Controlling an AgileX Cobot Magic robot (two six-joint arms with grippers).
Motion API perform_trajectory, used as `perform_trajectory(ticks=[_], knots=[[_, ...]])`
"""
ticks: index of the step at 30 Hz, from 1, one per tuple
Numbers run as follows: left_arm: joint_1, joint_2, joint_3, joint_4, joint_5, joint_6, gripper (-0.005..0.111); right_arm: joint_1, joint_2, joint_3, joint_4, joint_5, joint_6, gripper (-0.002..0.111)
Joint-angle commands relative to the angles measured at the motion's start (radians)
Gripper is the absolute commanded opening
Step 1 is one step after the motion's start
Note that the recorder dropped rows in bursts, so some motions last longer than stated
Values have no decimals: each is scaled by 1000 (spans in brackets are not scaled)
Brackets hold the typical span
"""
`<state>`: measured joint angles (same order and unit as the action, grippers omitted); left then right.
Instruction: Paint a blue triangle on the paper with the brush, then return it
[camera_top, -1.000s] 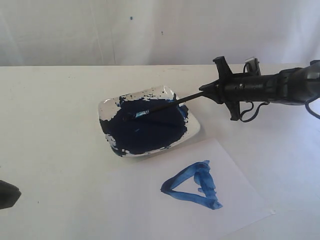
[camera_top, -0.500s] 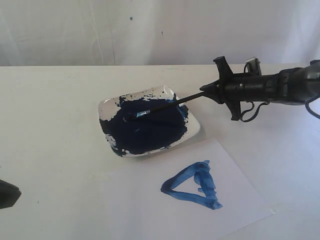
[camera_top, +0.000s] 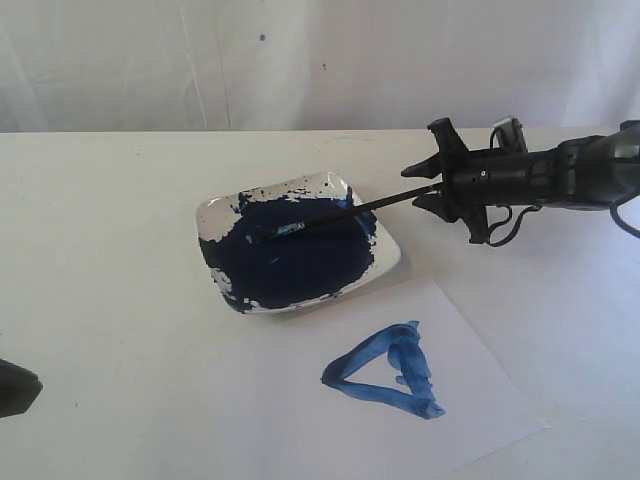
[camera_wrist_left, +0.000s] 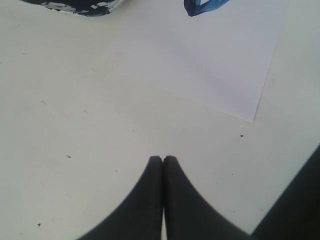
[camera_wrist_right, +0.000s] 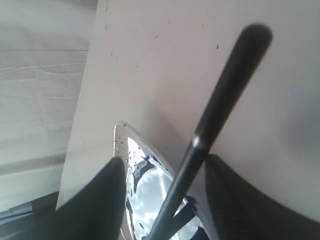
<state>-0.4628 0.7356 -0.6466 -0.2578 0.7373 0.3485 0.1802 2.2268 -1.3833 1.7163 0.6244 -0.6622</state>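
Black brush (camera_top: 350, 210) lies between the parted right jaws.

The right gripper (camera_top: 414, 186) reaches in flat from the side, jaws wide apart, while the left gripper (camera_wrist_left: 163, 160) stays raised, pressed closed.
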Motion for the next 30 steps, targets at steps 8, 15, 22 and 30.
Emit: perform_trajectory(ticks=[8, 15, 22, 30], knots=[[2, -8, 6, -11, 11, -5, 0, -43, -1, -1, -49, 251, -13, 54], [2, -8, 6, -11, 11, -5, 0, -139, -33, 1, -66, 572, -30, 33], [2, -8, 6, -9, -24, 20, 0, -168, -186, 3, -256, 597, -82, 0], [2, -8, 6, 4, -36, 31, 0, -166, -560, 158, -669, 436, -164, 0]])
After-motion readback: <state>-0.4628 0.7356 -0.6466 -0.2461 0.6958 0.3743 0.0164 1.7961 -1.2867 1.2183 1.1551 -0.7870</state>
